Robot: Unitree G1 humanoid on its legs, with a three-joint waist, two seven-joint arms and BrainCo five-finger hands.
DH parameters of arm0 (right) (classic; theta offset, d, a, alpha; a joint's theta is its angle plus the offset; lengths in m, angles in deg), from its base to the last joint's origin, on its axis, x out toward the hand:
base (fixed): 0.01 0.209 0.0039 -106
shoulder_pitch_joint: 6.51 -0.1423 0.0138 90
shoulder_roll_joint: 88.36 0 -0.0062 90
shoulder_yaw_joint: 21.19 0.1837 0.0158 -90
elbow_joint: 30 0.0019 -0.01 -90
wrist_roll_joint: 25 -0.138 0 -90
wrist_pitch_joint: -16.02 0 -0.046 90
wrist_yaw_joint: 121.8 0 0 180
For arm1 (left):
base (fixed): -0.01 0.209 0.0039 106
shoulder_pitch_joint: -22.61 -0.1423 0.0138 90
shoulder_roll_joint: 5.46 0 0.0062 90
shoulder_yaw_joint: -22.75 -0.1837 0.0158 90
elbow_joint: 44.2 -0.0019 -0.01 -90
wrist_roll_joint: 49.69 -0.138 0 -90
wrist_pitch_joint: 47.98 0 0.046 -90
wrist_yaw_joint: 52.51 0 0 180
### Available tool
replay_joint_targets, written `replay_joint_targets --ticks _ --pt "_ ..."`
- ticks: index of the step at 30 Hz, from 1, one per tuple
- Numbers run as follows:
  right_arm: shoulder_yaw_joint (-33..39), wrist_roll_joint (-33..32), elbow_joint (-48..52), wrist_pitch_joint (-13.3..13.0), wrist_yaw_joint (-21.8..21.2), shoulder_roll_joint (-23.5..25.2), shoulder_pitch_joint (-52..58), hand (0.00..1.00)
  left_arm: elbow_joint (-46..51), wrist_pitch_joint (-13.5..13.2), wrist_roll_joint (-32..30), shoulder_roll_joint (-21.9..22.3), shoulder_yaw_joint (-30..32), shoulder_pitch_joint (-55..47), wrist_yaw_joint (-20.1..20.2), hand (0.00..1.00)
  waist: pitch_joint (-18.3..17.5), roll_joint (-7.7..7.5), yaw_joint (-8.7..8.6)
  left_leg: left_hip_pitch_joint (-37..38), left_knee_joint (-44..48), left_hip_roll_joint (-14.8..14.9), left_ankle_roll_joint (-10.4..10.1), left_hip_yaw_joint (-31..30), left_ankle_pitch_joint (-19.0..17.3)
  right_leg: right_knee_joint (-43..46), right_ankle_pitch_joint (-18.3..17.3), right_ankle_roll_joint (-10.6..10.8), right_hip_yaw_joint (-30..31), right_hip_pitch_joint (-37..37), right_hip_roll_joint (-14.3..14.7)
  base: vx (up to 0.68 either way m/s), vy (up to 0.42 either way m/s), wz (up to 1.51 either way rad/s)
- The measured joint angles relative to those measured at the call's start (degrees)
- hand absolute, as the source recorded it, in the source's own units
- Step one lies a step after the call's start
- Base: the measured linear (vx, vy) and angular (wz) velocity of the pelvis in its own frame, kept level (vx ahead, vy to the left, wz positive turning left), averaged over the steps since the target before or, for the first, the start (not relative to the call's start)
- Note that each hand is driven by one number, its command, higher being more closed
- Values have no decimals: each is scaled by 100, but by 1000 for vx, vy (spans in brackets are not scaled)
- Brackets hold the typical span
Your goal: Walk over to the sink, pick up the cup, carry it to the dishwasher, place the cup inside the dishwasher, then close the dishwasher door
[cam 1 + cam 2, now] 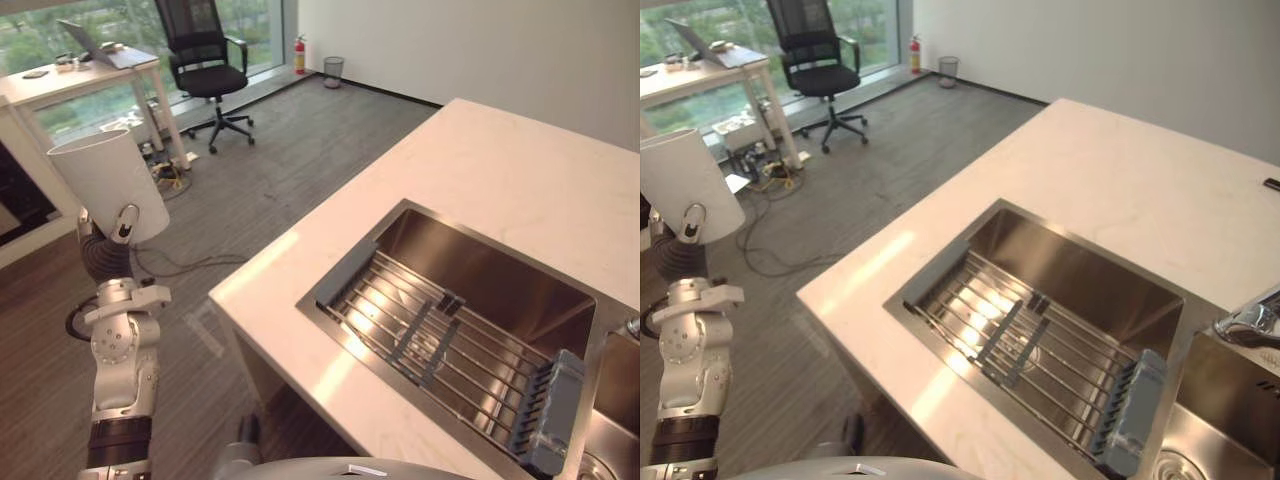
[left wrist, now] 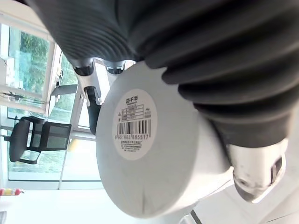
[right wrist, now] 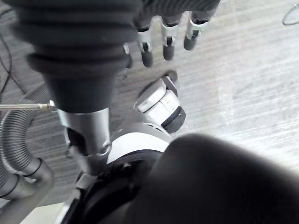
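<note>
Cup [image 1: 105, 185] stands near upright (mouth up) in left hand [image 1: 125, 223].

Left arm [image 1: 122, 352]: we see silver-grey cast segments, a rounded joint housing dotted with small dark screw holes, a flat bracket collar above it and a black band nearer us. Left hand [image 2: 254, 170]: dark ribbed wrist cover, silver thumb with a dark inset at the tip. Right hand [image 3: 166, 39]: same black ribbed cover, silver fingers [image 3: 145, 51] in a row, dark rubbery tips.
</note>
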Motion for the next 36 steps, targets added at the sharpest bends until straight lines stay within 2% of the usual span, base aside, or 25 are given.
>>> replay_joint_targets --ticks 1,2,3,4,5,7,8,9,11,12,14,16,18,20,21,22,23,24,25,27,28,29,30,33,36 --pt "135 21 -116 86 44 3 -3 0 -70 -2 -1 14 -136 61 172 100 78 4 -63 -179 301 322 17 1047 -72 -130 118 -49 -473 87 -44 -208 -35 179" --pt "165 19 -127 110 56 41 20 0 -98 0 -2 9 -263 106 279 100 110 85 -98 -317 620 456 13 1445 -17 -109 116 -66 -719 115 -56 -195 86 179" --pt "178 16 -122 106 63 35 87 0 -73 -5 -2 10 -543 125 494 100 103 162 -193 -534 1419 575 173 1884 105 -73 88 -115 -1188 145 -167 -119 93 144" --pt "175 23 -119 102 63 30 93 0 -47 -11 -4 5 -675 125 572 100 97 156 -192 -549 1829 572 202 1983 139 -76 109 -102 -1360 166 -258 -131 122 153" --pt "141 81 -85 105 68 18 64 0 85 -13 -5 5 -996 125 678 100 48 67 -144 -373 2881 632 54 2059 -103 -162 250 -56 -1646 199 -511 -76 110 82" --pt "124 113 -79 106 139 -44 28 0 155 -12 -6 8 -1201 142 695 100 8 33 -116 -60 3078 744 -204 2088 -353 -151 319 -25 -1740 185 -650 -29 130 77" --pt "154 115 -61 104 169 -141 17 0 158 38 -3 56 -1449 251 758 100 -134 222 -136 363 2646 1052 -469 2335 -131 113 263 81 -1827 18 -647 19 155 101" --pt "194 119 -74 114 176 -203 -41 0 151 80 4 103 -1524 360 766 100 -157 288 -182 399 2303 883 -959 2325 -122 305 168 260 -1715 -99 -676 -1 245 127" --pt "561 478 -168 192 183 4 -158 0 136 351 18 231 -1858 455 747 100 -219 12 -342 506 1053 -1 -669 2181 459 26 145 286 -1153 -232 -684 -58 296 162" --pt "655 592 -223 203 186 11 -167 0 135 400 18 273 -1982 455 749 100 -227 -10 -359 574 794 -152 -609 2175 544 -111 231 329 -1155 -135 -676 -53 226 164" --pt "824 827 -324 227 222 -28 -177 0 137 561 16 281 -2416 428 787 100 -213 44 -336 792 344 -366 -544 2553 690 -305 363 402 -1339 142 -757 -22 123 107" --pt "909 1002 -318 248 279 -175 -171 0 144 684 12 340 -2918 416 904 100 -284 194 -244 879 -87 -709 -509 2236 980 -337 428 429 -1494 252 -858 22 83 84" --pt "958 995 -321 280 280 -189 -234 0 145 808 12 332 -3122 418 979 100 -266 157 -258 850 -141 -848 -452 1940 1036 -342 455 427 -1497 399 -899 28 -2 88" --pt "1015 934 -325 323 278 -184 -318 0 144 903 18 397 -3312 418 991 100 -258 159 -258 770 -145 -937 -411 1574 1070 74 453 424 -1440 358 -983 1 -26 108" --pt "1009 753 -311 295 267 -194 -259 0 139 938 67 399 -3508 427 995 100 -251 146 -261 758 -142 -1002 -377 1218 1072 610 410 260 -1189 270 -1082 37 -10 141" --pt "968 492 -261 283 252 -174 -177 0 89 942 137 377 -3683 460 998 100 -255 167 -269 796 -148 -1017 -347 840 1053 1264 424 -164 -666 92 -1104 39 -3 150" --pt "874 421 -222 259 235 -163 -144 0 12 931 146 387 -3734 507 990 100 -277 240 -278 800 -148 -1013 -319 652 1045 1611 324 -302 -321 -55 -1090 31 -22 163" --pt "755 423 -153 195 185 -99 -116 0 -223 843 245 386 -3753 656 946 100 -276 229 -290 777 -134 -1018 -300 286 1037 1744 -221 -152 325 -184 -913 -8 -27 161" --pt "637 404 -56 144 135 -23 -122 0 -464 698 366 347 -3689 800 929 100 -263 202 -290 747 -147 -1027 -308 119 1044 1522 -394 21 637 -233 -766 -11 -33 158" --pt "347 224 -91 50 82 -22 -125 0 -551 637 384 183 -3574 876 940 100 -285 86 -287 850 -312 -1065 -401 199 1112 818 -171 153 799 -379 -700 30 -74 110" --pt "158 209 -107 85 86 -23 -157 0 -484 607 349 80 -3502 913 925 100 -320 -106 -187 823 -313 -1118 -454 354 1233 353 300 161 878 -617 -703 42 -122 66" --pt "104 208 -105 110 53 -66 -178 0 -467 605 342 64 -3467 915 905 100 -309 -126 -172 819 -313 -1128 -467 441 1318 386 330 448 956 -705 -712 17 -143 32" --pt "89 208 -102 112 42 -98 -190 0 -471 620 338 61 -3455 914 877 100 -315 -118 -167 820 -313 -1123 -470 454 1342 390 302 507 989 -702 -717 -17 -114 5" --pt "-619 410 -148 65 354 -471 -473 0 -451 774 227 73 -3327 897 778 100 -367 167 -122 727 -317 -772 -550 779 1368 -284 407 287 1208 -670 -325 -35 -97 -50" --pt "-911 293 -129 275 273 -591 -511 0 -307 865 225 81 -3193 896 881 100 -414 216 -215 699 -316 -689 -566 962 1286 -774 544 153 1219 -569 -236 47 -9 -47"
